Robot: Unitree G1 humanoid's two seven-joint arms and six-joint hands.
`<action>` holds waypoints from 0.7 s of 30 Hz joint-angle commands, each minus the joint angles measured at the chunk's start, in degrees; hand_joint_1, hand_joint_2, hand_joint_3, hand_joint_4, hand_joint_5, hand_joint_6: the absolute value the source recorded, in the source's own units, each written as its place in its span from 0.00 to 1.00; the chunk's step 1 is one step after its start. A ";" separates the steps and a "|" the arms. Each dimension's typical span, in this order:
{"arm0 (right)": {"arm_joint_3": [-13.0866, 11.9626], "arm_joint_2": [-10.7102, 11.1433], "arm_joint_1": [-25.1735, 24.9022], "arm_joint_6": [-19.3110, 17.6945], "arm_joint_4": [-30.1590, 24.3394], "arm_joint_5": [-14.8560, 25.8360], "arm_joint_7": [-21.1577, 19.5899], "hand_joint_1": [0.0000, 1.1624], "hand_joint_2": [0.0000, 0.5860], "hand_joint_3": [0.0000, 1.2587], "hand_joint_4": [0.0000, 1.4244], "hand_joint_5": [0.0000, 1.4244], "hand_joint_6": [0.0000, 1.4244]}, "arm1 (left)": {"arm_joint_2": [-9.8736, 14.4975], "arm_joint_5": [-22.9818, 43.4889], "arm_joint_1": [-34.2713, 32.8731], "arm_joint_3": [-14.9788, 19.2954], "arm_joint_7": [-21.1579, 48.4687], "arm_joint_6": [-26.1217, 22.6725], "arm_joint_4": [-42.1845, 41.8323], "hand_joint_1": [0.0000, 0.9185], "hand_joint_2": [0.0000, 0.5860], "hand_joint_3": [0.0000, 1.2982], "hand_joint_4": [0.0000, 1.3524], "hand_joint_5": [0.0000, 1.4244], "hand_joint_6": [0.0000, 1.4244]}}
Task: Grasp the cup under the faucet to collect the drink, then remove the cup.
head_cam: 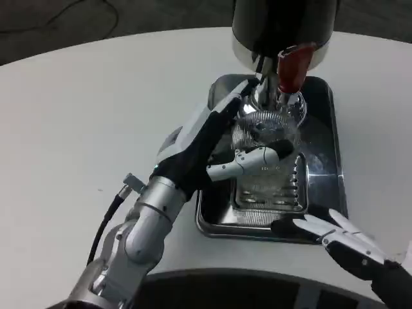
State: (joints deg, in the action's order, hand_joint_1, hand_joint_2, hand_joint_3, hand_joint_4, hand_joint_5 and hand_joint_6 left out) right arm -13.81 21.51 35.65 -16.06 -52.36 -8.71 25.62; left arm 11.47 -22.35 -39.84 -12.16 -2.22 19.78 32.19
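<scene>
Gripping the cup (267,125) under the faucet (291,67), left hand (219,138), right hand (351,248) released at tray's (322,187) near edge.

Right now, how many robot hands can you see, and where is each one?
2. The left hand reaches onto the metal tray, fingers around the clear cup under the faucet. The right hand sits at the tray's near right corner.

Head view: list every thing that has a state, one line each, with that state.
cup: clear, upright under the faucet, held by the left hand; fill level cannot be told.
faucet: above the cup; flow cannot be told.
red handle: tilted, nothing touching it.
left hand: grips the cup.
right hand: holds nothing, fingers apart, at the tray's front edge.
tray: flat on the table, under the dispenser.
</scene>
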 commanded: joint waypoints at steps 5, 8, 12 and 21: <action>-0.59 -0.76 1.51 -1.88 -0.27 0.47 -0.62 0.53 0.74 0.15 0.08 0.00 0.00 | 0.82 0.80 1.77 0.02 0.98 1.20 -0.90 0.20 0.00 0.00 0.00 0.03 0.03; -0.68 -0.87 1.60 -1.96 -0.29 0.52 -0.59 0.53 0.74 0.15 0.08 0.00 0.00 | 0.89 0.61 2.07 -0.07 0.85 1.09 -1.31 0.20 0.00 0.00 0.00 0.03 0.02; -0.67 -0.93 1.82 -2.15 -0.36 0.56 -0.52 0.53 0.74 0.15 0.08 0.00 0.00 | 1.02 0.44 2.63 -0.17 0.80 0.91 -2.03 0.21 0.00 0.00 0.00 0.02 0.01; -0.85 -0.95 1.97 -2.33 -0.40 0.63 -0.53 0.53 0.74 0.15 0.08 0.00 0.00 | 1.92 1.43 7.71 1.84 1.19 -3.22 -8.77 0.21 0.02 0.00 0.00 0.03 0.01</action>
State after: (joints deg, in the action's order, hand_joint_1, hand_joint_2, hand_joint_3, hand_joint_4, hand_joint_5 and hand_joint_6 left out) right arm -14.43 20.79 36.72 -17.33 -52.37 -8.55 25.61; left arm 12.47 -22.07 -35.21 -11.76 -1.70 18.25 26.28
